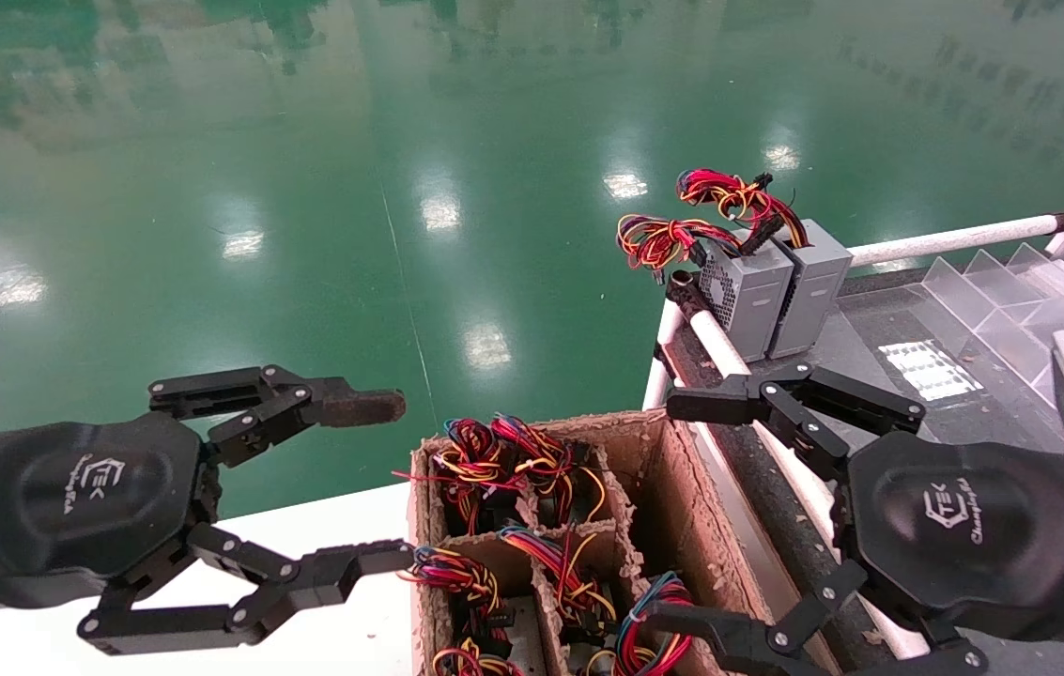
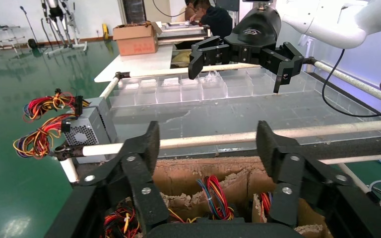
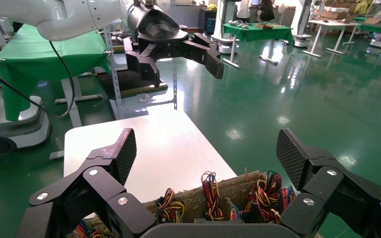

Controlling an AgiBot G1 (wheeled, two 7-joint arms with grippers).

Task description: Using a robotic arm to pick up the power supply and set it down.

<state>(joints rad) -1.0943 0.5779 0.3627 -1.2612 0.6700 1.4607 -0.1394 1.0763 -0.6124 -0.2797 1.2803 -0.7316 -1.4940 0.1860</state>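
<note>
My right gripper (image 1: 670, 512), all black, hangs open over the right side of a worn cardboard box (image 1: 663, 451); in its own view the gripper (image 3: 207, 148) is empty above the box's wires. Power supplies stand in the box's compartments with their looping wire bundles and part of a grey casing showing. One bundle with blue, red and yellow wires (image 1: 652, 615) lies beside the right gripper's nearer finger, and I take it for the power supply's; its grey body is hidden. My left gripper (image 1: 395, 482), with a worn brown fingertip (image 1: 364, 407), is open and empty at the box's left edge.
Two grey power supplies (image 1: 769, 282) with red-yellow-black bundles stand at the corner of the dark work surface (image 1: 879, 319) on the right, behind a white rail (image 1: 949, 239). Clear plastic dividers (image 1: 1025, 291) lie farther right. A white table (image 1: 344, 554) is under the box; green floor lies beyond.
</note>
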